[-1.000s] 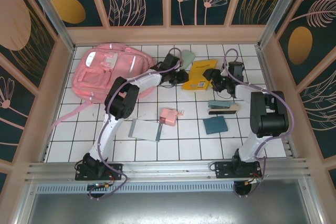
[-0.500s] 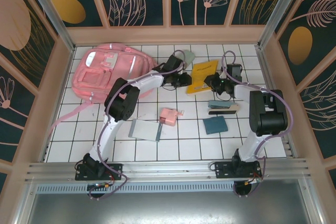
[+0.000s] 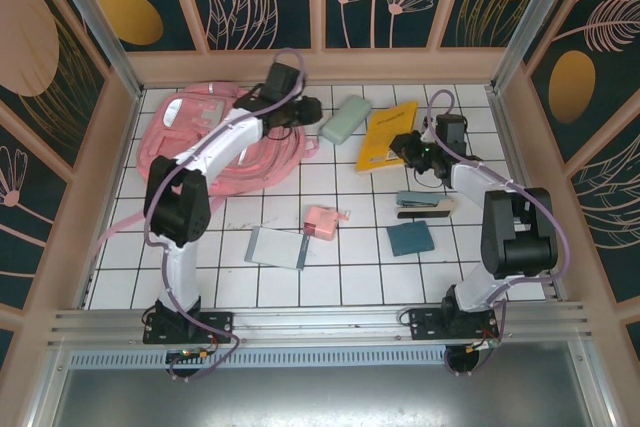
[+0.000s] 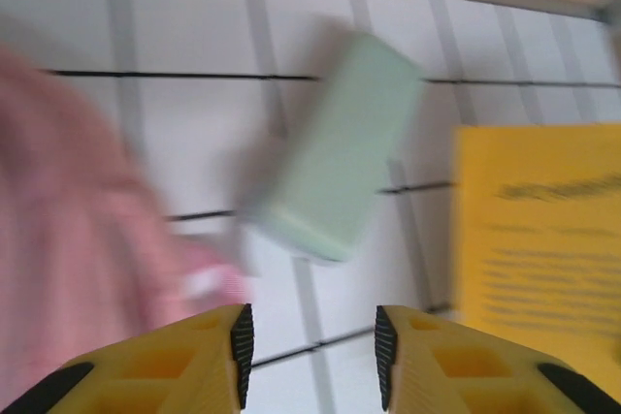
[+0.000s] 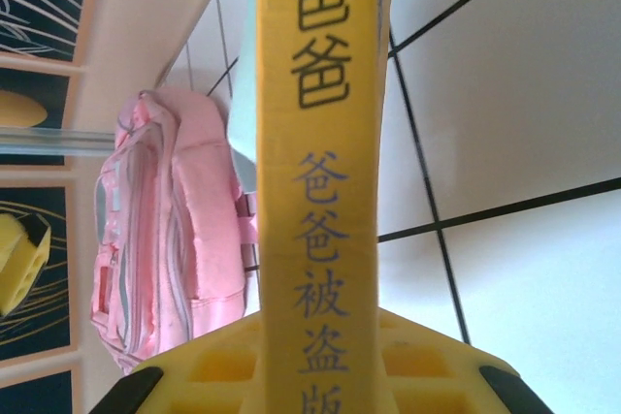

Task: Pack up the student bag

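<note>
step: probably moving the yellow book (image 3: pixel 385 135) into the student bag (image 3: pixel 158 147); the bag mouth needs opening first
right gripper (image 3: pixel 408 152): clamped on the yellow book's edge; in the right wrist view the spine runs straight out between the pads
left gripper (image 4: pixel 310 348): jaws parted and holding nothing, only bare tile in the gap; can't tell if it touches anything
student bag: just left of the left gripper, lying on the tiles; well to the left of the right gripper, beyond the book
mint case (image 4: pixel 340 147): just ahead of the left gripper, flat on the tiles between bag and book
do it well: grip the book firmly, since a thin edge can pivot; lift it clear of the mint case before crossing; left gripper should pinch the bag's top lip, not a strap, and pull up so the opening gapes
risk: book sags or snags on the zip edge
</note>
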